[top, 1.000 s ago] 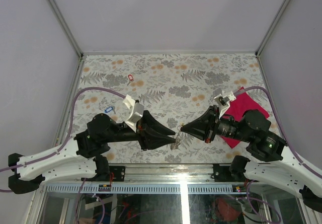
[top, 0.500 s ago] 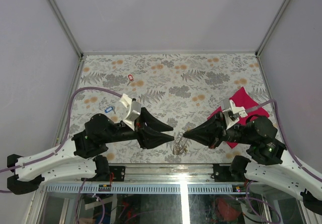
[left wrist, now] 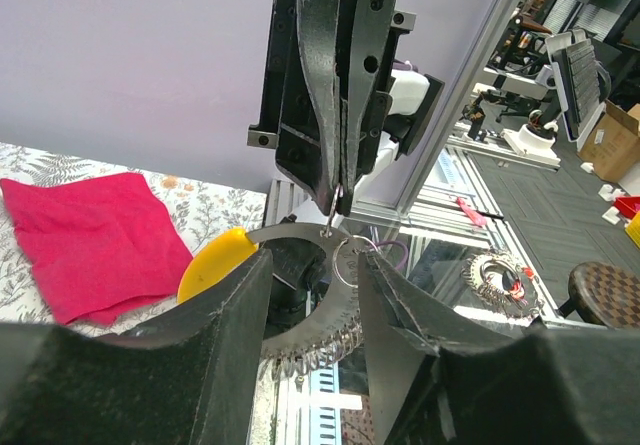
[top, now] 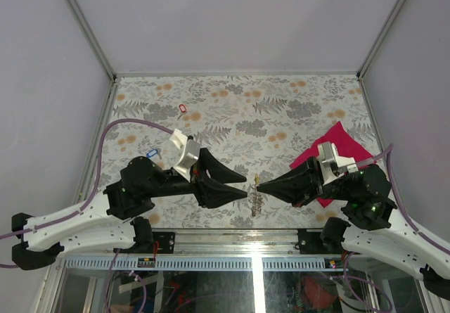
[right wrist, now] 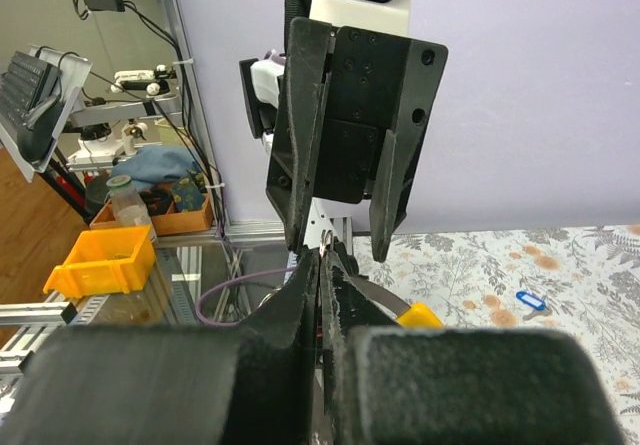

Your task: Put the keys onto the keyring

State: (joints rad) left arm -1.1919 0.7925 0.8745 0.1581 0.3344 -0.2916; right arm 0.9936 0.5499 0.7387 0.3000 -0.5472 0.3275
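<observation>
My right gripper (top: pixel 257 191) is shut on the thin silvery keyring (top: pixel 254 202) and holds it in the air near the table's front edge. The chain hangs below it. In the right wrist view the ring (right wrist: pixel 325 237) sticks out between the shut tips (right wrist: pixel 322 255). The yellow key (top: pixel 256 180) hangs on the ring; its head (left wrist: pixel 215 265) and the ring (left wrist: pixel 352 260) also show in the left wrist view. My left gripper (top: pixel 247 186) is open and faces the right one, with its fingers either side of the ring (left wrist: pixel 315 265). The red key (top: pixel 182 107) lies far left. The black key is not in view.
A magenta cloth (top: pixel 344 144) lies at the right, partly under my right arm. A small blue tag (top: pixel 152 153) lies on the flowered table (top: pixel 232 109) beside my left arm. The table's front edge is below and a little in front of both gripper tips.
My left gripper has opened from around the keyring. My right gripper has rolled and risen toward the front edge. It now pinches the ring, which has shifted slightly right.
</observation>
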